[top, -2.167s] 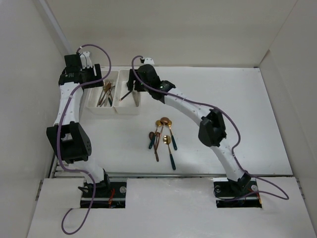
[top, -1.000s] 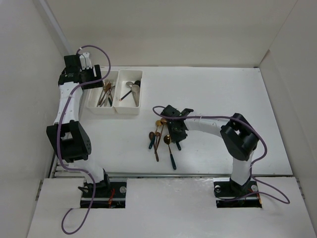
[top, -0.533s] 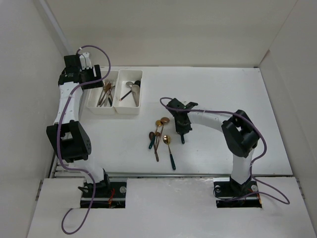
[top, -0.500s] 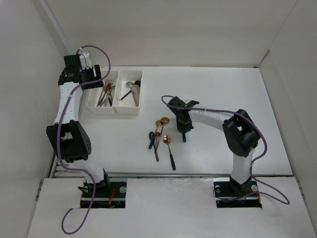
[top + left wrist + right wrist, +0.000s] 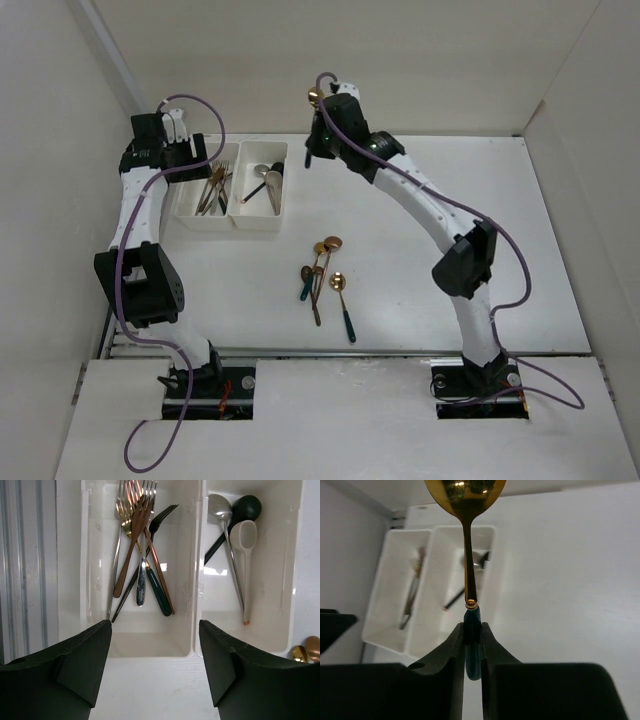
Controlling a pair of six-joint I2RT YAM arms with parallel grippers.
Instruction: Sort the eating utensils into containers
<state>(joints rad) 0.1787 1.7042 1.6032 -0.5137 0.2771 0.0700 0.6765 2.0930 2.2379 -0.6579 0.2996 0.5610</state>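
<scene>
One gold, teal-handled spoon (image 5: 469, 580) is pinched in the right hand (image 5: 472, 636), held high just beside the spoon bin (image 5: 256, 222). Mid-carry, I'd say: next it must swing over that bin and let go. The left hand (image 5: 155, 645) hangs spread nearby.

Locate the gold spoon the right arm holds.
The gold spoon hovers at the table's far side in the top view, right of the spoon bin, teal handle pinched in the right gripper.

A gold spoon (image 5: 468, 580) with teal handle, white bins (image 5: 150, 642), copper fork (image 5: 131, 550), black spoon (image 5: 247, 507), silver spoon (image 5: 220, 510).
</scene>
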